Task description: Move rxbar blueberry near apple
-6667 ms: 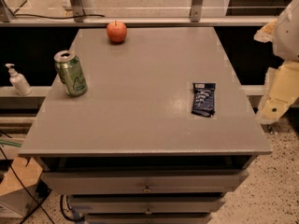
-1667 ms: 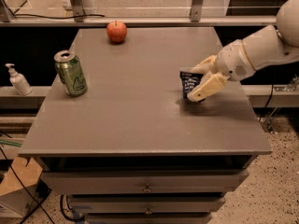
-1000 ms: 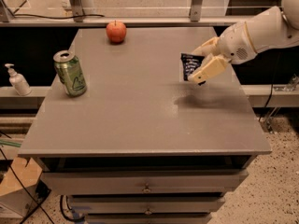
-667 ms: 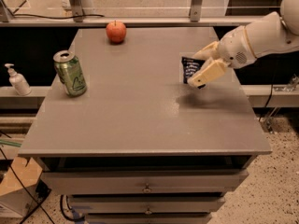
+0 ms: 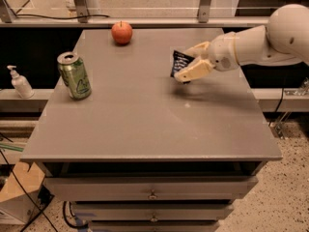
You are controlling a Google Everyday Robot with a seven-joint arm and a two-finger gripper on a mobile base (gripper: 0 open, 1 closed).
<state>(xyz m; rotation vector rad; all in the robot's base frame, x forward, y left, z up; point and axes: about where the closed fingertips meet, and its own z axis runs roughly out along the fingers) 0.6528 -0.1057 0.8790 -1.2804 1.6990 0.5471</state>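
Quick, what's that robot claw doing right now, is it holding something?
Gripper: shut on the rxbar blueberry, held above the right side of the table.

Soft shadow (image 5: pixel 195 94) beneath gripper (image 5: pixel 183 67) above tabletop (image 5: pixel 145 124)

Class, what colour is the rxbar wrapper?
Dark navy, camera view; the gripper holds the rxbar above the table.

The gripper (image 5: pixel 182 67), above the table's right half, pinches the rxbar (image 5: pixel 178 60) between smooth, matt cream plastic fingers (image 5: pixel 194 71). The bar's dark wrapper looks like thin, glossy film. The arm (image 5: pixel 270 37) has a smooth white plastic shell with a soft sheen. The table (image 5: pixel 145 124) top is smooth, matt grey, and its drawers carry small metal knobs (image 5: pixel 152 195). The apple (image 5: pixel 122 32) has shiny skin. The can (image 5: pixel 75 75) is green-painted metal with a bare silvery lid. The bottle (image 5: pixel 19 82) is white plastic. The floor (image 5: pixel 285 187) is speckled and looks rough.
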